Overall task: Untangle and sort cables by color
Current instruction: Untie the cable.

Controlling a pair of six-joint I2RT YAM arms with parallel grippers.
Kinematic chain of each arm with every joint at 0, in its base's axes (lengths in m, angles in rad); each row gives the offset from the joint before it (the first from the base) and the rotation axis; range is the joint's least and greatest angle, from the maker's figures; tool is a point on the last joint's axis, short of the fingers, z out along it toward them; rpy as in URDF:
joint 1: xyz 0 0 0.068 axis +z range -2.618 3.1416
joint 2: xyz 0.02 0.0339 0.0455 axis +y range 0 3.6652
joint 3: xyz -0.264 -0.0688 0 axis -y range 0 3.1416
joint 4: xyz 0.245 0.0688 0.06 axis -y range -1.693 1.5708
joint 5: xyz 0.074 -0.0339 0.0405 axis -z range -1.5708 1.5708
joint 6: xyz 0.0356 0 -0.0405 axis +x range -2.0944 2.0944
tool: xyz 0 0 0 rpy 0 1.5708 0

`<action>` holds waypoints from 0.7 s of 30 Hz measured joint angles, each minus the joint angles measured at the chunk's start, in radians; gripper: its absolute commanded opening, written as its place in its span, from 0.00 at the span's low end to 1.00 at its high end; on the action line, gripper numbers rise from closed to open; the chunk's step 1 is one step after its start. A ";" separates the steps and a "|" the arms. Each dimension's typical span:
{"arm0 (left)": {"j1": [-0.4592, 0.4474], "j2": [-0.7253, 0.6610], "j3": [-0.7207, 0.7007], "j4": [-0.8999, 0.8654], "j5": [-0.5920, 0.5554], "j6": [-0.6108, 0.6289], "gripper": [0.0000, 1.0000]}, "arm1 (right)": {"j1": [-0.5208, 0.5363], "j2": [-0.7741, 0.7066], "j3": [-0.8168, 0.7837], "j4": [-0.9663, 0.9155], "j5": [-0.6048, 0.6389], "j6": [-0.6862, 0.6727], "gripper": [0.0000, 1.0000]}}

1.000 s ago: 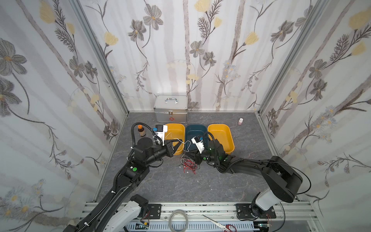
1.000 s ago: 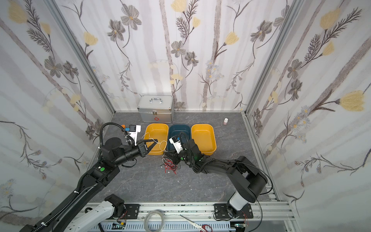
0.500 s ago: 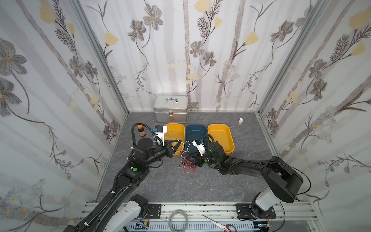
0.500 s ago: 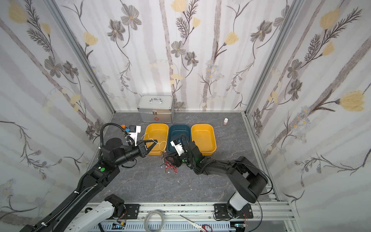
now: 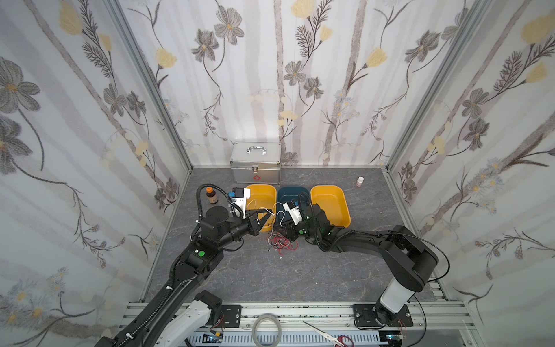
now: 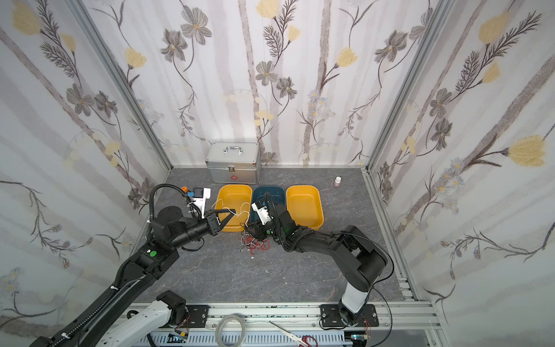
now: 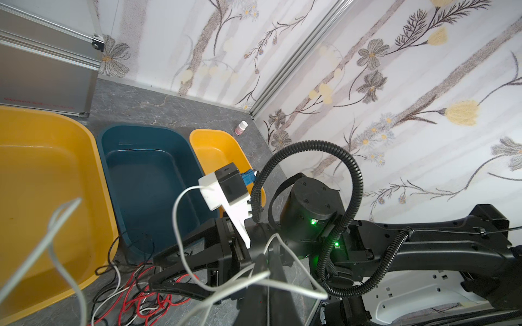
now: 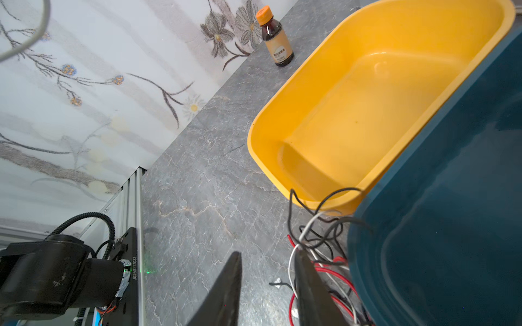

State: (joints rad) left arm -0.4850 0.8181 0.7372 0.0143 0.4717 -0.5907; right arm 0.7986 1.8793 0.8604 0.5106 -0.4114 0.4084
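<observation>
One brown bottle, at 10 o'clock on the floor. One left gripper, its fingers pinched together on one white cable, which hangs in the air over the near rim of the left yellow tub. One case, at 12 o'clock against the back wall. Three tubs in a row, just beside each other: left yellow tub, blue tub, right yellow tub. One heap of cables lies on the floor at 6 o'clock of the seam between the left yellow tub and the blue tub. It has red, black and white strands; count per colour can't tell. One right gripper at 1 o'clock of the heap. Its fingers are apart, one finger is against the strands, and bare floor shows in the gap. One white bottle, at 1 o'clock. On the rail at 6 o'clock: one tape ring and one scissors.

Cables are thin and curly. Tubs are glossy plastic, rounded rectangles. The case is a ribbed metal box with a shiny handle and a red mark. The brown bottle is dark with an orange cap and pale label. Gripper fingers are black and tapered. The scissors have red handles.

The floor is grey and stone-look with pale veins. Three walls carry white wallpaper with grey and yellow flowers, and the corner posts are metal.
</observation>
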 measured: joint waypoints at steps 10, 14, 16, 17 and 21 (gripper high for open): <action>0.000 -0.015 0.026 0.003 -0.002 0.000 0.00 | -0.006 0.008 -0.029 -0.051 -0.005 0.029 0.22; 0.000 -0.019 0.035 -0.003 -0.017 0.000 0.00 | -0.009 0.021 -0.039 -0.077 0.013 0.037 0.28; 0.000 -0.019 0.042 -0.015 -0.034 0.009 0.00 | -0.012 0.032 -0.043 -0.100 0.024 0.048 0.31; 0.001 -0.018 0.047 -0.027 -0.044 0.010 0.00 | -0.014 0.038 -0.044 -0.108 0.032 0.054 0.32; 0.002 0.010 0.074 -0.066 -0.090 0.027 0.00 | -0.016 0.055 -0.049 -0.145 0.059 0.072 0.33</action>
State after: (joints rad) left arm -0.4831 0.8276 0.8116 -0.0513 0.3817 -0.5636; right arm 0.7822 1.9339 0.8116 0.3660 -0.3523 0.4808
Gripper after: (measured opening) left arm 0.054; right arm 0.330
